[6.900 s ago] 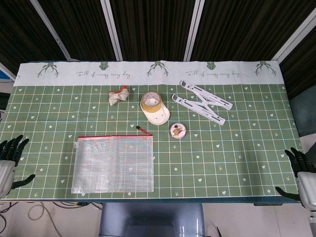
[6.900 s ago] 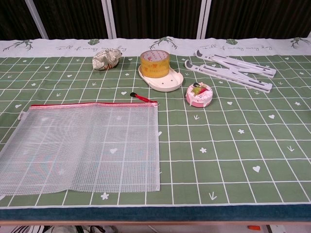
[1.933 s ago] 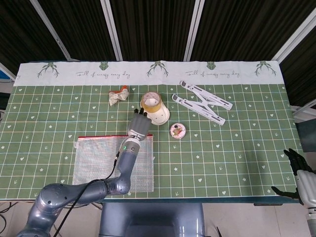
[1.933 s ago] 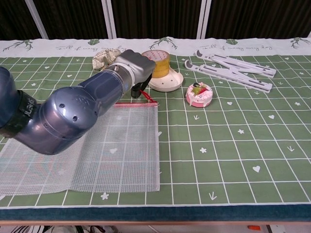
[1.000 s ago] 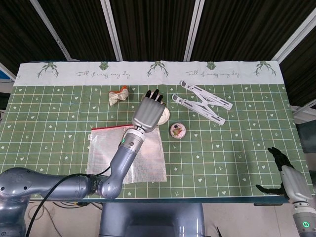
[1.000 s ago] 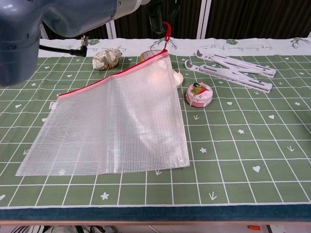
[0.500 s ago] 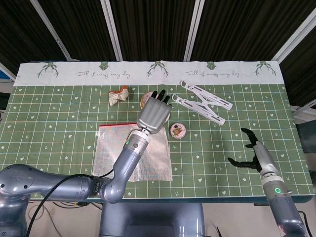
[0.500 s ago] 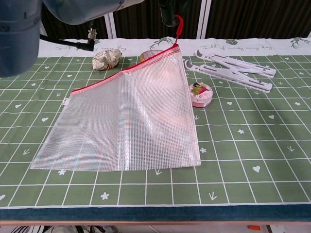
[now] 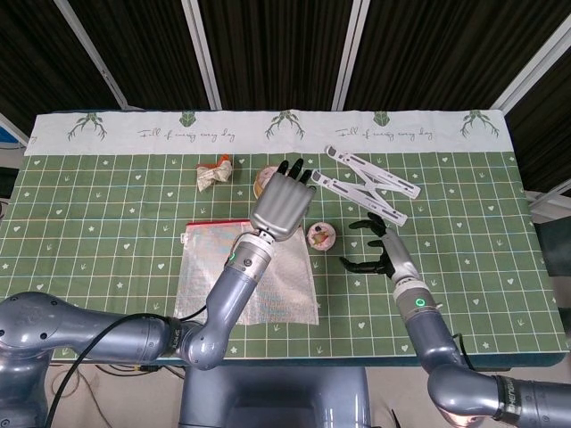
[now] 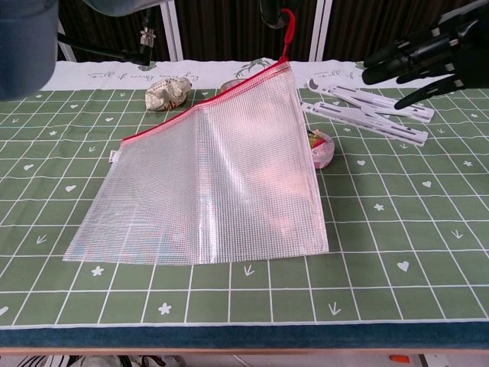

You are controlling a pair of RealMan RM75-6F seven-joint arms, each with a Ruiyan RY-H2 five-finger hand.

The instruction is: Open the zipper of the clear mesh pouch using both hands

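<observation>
The clear mesh pouch (image 10: 221, 176) has a red zipper (image 10: 200, 105) along its top edge. That edge slopes up to the right, and the low left corner rests on the green cloth. My left hand (image 9: 281, 203) pinches the red zipper pull (image 10: 286, 27) and holds that corner high; in the chest view only its dark fingertips (image 10: 270, 9) show at the top edge. My right hand (image 9: 378, 250) hovers to the right of the pouch (image 9: 250, 276), fingers spread, holding nothing. In the chest view the right hand (image 10: 424, 50) is at the upper right, apart from the pouch.
A white folding stand (image 9: 366, 185) lies at the back right, under the right hand in the chest view. A small pink round box (image 10: 322, 147) sits just behind the pouch's right edge. A crumpled wad (image 10: 168, 93) and a tape roll (image 9: 260, 178) sit further back.
The right hand has swung in from the table's right side to beside the pouch. The left hand has carried the lifted zipper corner a little further right and higher.
</observation>
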